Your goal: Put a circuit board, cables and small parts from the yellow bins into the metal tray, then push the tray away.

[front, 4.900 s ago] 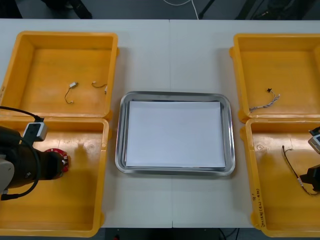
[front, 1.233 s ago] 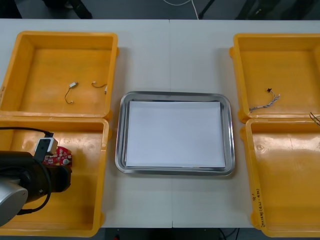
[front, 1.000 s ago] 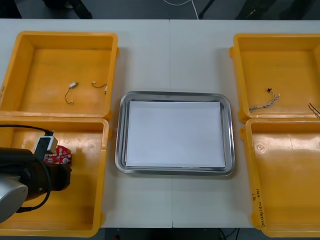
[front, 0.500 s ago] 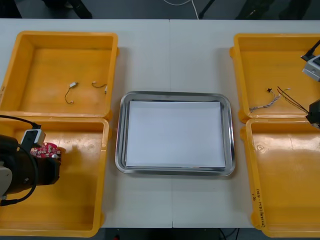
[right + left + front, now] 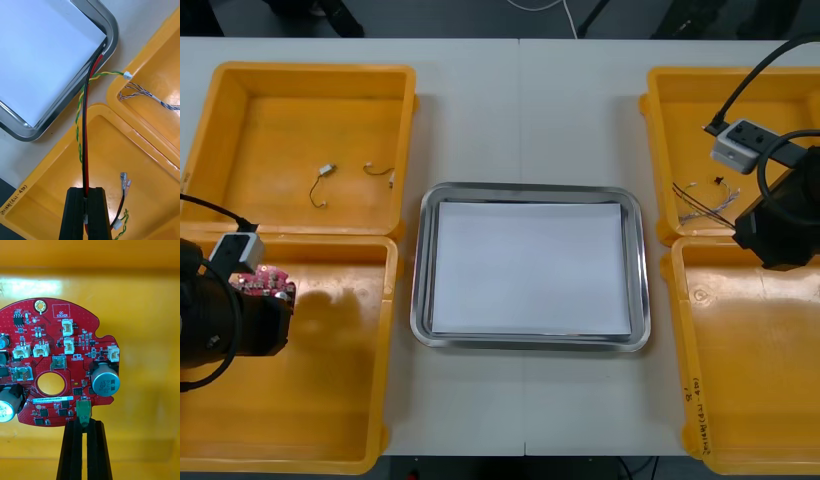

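A round red circuit board (image 5: 56, 360) is held by a green part at its edge in my left gripper (image 5: 83, 422), which is shut on it. The pair hangs over the near left yellow bin (image 5: 330, 400), the board (image 5: 265, 285) at the left gripper (image 5: 272, 300). My right gripper (image 5: 85, 191) is shut on a bundle of black, red and twisted yellow wires (image 5: 84, 123). The right gripper (image 5: 748, 225) hovers over the rims between the two right bins, its cable (image 5: 700, 205) trailing toward the metal tray (image 5: 420, 300). The tray's white inside is bare.
Two small metal parts (image 5: 323, 185) on thin wires lie in the far left bin (image 5: 240, 120). A twisted blue and white cable (image 5: 150, 96) lies in the far right bin (image 5: 780, 110). The near right bin (image 5: 750, 380) lies below the right arm.
The right arm has come in from the right edge with the cable and moved left over the right bins. The left gripper has lifted the board a little.
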You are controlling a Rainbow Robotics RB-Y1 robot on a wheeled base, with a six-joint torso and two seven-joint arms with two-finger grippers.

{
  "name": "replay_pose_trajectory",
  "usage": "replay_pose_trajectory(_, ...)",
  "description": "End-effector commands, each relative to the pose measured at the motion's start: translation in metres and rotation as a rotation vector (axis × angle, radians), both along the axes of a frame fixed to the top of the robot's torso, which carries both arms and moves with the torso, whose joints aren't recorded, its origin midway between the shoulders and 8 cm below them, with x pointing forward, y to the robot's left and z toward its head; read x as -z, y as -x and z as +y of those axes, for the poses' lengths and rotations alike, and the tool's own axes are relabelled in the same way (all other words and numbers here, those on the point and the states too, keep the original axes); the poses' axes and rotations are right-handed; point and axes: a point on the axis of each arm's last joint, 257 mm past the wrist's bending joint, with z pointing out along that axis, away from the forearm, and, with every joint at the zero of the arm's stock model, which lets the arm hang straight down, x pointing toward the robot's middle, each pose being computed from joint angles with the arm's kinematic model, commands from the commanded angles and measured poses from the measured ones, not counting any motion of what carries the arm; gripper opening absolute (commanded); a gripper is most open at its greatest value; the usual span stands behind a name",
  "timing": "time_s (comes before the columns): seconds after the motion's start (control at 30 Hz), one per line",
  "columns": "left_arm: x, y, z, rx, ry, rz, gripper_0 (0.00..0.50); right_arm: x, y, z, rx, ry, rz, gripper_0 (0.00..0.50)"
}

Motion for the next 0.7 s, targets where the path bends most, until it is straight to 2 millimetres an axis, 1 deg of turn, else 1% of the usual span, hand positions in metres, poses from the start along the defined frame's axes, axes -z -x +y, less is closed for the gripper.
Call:
replay_pose_trajectory(0.03,-0.041,-0.014,-0.011,-0.025,0.018,-0.077,0.000,-0.013,-0.008,0.029,-0.041,-0.030,-0.050,0.000)
replay_pose_trajectory(0.13,-0.049,-0.012,-0.017,-0.009,0.012,-0.074,0.000,-0.011,-0.007,0.033,-0.058,-0.022,-0.046,0.000)
replay_pose_trajectory(0.33,-0.062,-0.010,-0.033,0.035,0.030,-0.067,0.000,-0.008,-0.008,0.040,-0.083,0.005,-0.043,0.000)
replay_pose_trajectory(0.7,-0.069,-0.018,-0.072,0.126,0.027,-0.087,0.000,-0.002,-0.010,0.049,-0.121,0.062,-0.046,0.000)
